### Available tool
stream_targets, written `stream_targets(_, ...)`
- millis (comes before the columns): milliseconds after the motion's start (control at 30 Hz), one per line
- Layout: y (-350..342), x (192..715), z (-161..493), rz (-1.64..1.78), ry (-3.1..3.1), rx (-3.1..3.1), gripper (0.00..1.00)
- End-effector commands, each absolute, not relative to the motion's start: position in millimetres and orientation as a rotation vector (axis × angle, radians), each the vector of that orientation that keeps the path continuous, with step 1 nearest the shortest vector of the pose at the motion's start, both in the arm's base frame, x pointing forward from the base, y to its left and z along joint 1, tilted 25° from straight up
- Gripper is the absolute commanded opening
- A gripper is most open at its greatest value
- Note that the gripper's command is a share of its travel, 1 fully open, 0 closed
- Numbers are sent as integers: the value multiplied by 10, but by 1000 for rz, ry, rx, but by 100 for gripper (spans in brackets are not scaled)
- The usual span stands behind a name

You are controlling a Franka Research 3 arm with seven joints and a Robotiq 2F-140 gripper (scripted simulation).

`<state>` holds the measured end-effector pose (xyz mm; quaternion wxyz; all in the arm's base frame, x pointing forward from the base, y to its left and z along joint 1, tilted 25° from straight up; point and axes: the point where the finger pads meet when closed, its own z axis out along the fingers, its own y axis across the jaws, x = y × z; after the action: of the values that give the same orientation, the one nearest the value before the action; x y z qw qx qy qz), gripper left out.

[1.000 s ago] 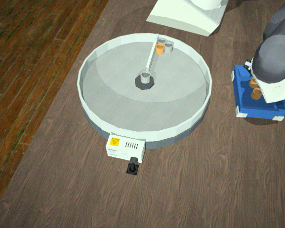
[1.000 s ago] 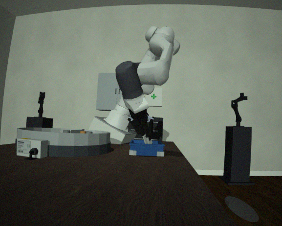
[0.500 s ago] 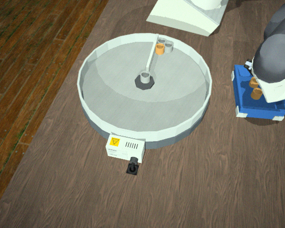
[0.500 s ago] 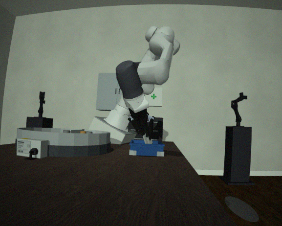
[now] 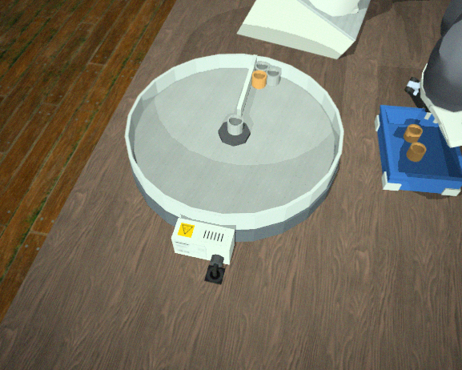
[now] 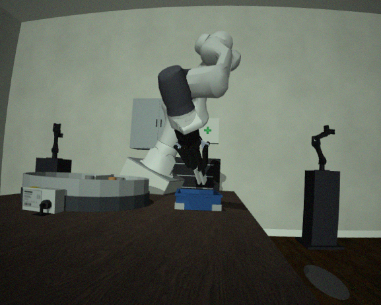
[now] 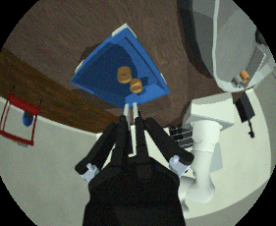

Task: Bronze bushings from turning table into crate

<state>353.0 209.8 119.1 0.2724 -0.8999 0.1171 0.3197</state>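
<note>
The blue crate (image 5: 418, 185) (image 6: 198, 202) (image 7: 155, 93) holds two bronze bushings, one (image 5: 413, 133) (image 7: 136, 85) nearer my gripper and one (image 5: 416, 152) (image 7: 124, 75) farther in. My gripper (image 6: 201, 180) (image 7: 132, 108) is slightly open, with nothing between its fingertips, just above the crate's rim. In the top view the arm hides most of it. On the turning table (image 5: 232, 184), a bronze bushing (image 5: 259, 80) (image 7: 245, 76) stands by the divider, close against two steel bushings, one (image 5: 262, 66) behind it and one (image 5: 274, 77) beside it. A grey cylinder (image 5: 235, 123) stands at the hub.
The turning table has a raised white rim and a radial divider (image 5: 245, 94). A white control box (image 5: 203, 241) (image 6: 43, 199) sits at its front edge, with a small black device (image 5: 214, 273) before it. The arm's white base (image 5: 300, 30) stands behind, between turning table and crate.
</note>
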Motion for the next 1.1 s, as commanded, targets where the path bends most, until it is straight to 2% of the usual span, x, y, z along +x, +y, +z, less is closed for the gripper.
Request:
stream_targets(0,2015,3462,1349,892,338,-2419,7)
stream_targets(1067,1920,3442,1557,892,338,-2419,7)
